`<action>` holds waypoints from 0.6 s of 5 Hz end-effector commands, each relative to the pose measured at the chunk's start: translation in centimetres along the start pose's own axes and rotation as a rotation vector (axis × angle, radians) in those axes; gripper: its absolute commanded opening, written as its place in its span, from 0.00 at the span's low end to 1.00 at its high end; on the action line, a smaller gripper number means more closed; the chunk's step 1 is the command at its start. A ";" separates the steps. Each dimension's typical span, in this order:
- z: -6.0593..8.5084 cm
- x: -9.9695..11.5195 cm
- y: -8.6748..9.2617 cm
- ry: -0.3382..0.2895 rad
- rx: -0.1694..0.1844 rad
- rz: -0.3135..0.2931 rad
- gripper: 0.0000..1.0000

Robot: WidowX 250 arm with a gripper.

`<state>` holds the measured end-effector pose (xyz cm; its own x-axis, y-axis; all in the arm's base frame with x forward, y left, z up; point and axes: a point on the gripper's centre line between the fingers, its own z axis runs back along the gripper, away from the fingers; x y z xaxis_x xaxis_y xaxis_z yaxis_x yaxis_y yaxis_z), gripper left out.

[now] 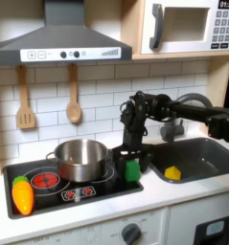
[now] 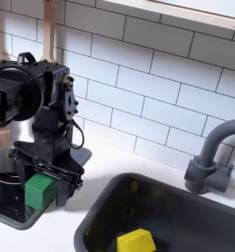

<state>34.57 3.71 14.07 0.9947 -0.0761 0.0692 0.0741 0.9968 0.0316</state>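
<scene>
My claw [image 1: 132, 158] stands straight down over the green block [image 1: 132, 171], which sits on the stovetop [image 1: 49, 196] at its right edge, next to the steel pot [image 1: 80, 158]. In the second exterior view my fingers [image 2: 52, 183] straddle the green block [image 2: 36, 190], though I cannot tell whether they actually pinch it (the angle hides the contact). To do this well I judge I should stay vertical and clear of the pot. The white counter [image 1: 164, 196] also carries a sink [image 1: 207, 158] holding a yellow piece [image 1: 171, 172], and a carrot [image 1: 24, 195] lies at the stovetop's left edge.
</scene>
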 end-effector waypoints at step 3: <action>-0.7 0.0 0.0 0.027 -0.008 0.001 0.73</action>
<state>34.52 3.75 13.32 0.9962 -0.0766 0.0415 0.0754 0.9967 0.0298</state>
